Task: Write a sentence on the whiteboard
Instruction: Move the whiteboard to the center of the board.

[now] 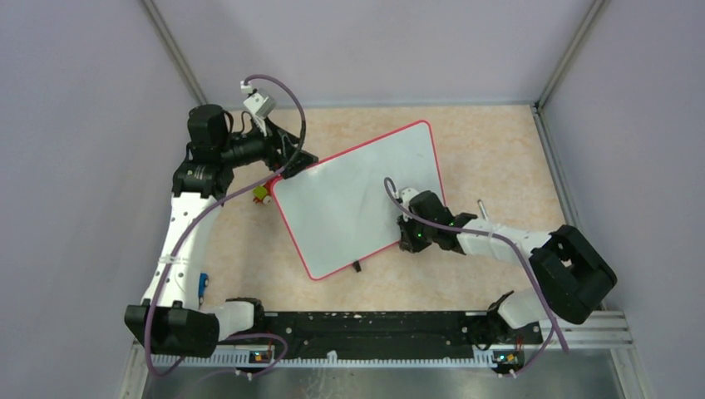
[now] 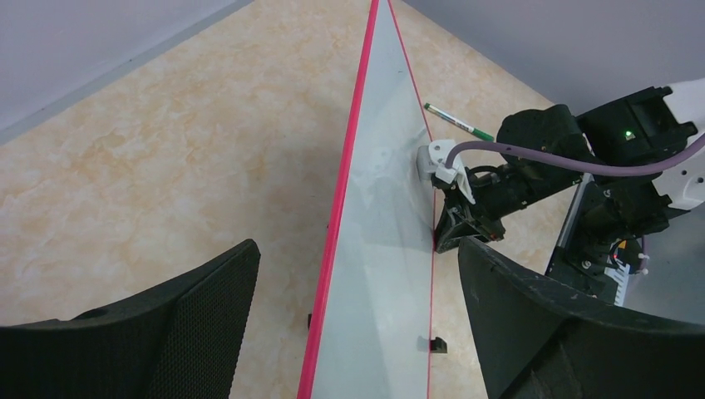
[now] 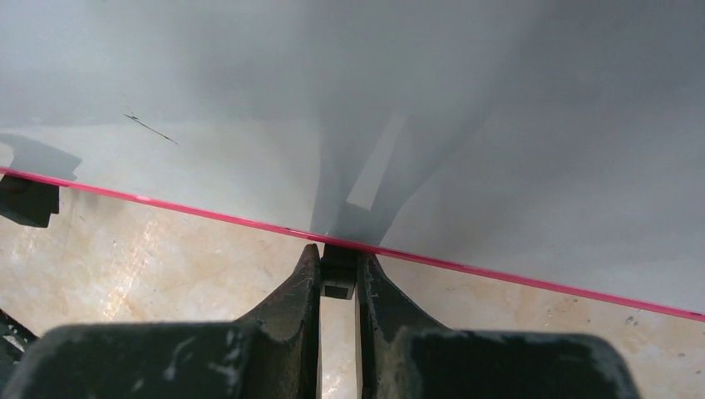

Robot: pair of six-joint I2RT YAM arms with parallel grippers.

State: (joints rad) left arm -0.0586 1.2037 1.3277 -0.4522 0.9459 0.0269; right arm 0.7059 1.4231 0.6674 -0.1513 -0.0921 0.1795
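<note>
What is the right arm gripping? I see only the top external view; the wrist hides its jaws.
Observer: In the right wrist view the right jaws are shut on a small black piece, probably a foot, at the red rim of the whiteboard.
Operator: And the left jaws, do they hold the board too?
Observer: No. In the left wrist view they stand wide open, with the rim passing between them, apparently touching neither.
Operator: Is the surface blank?
Observer: Almost. The right wrist view shows one thin dark stroke near the rim; no lettering.

Red-rimmed whiteboard (image 1: 349, 199), turned diagonally, face plain white.
</note>
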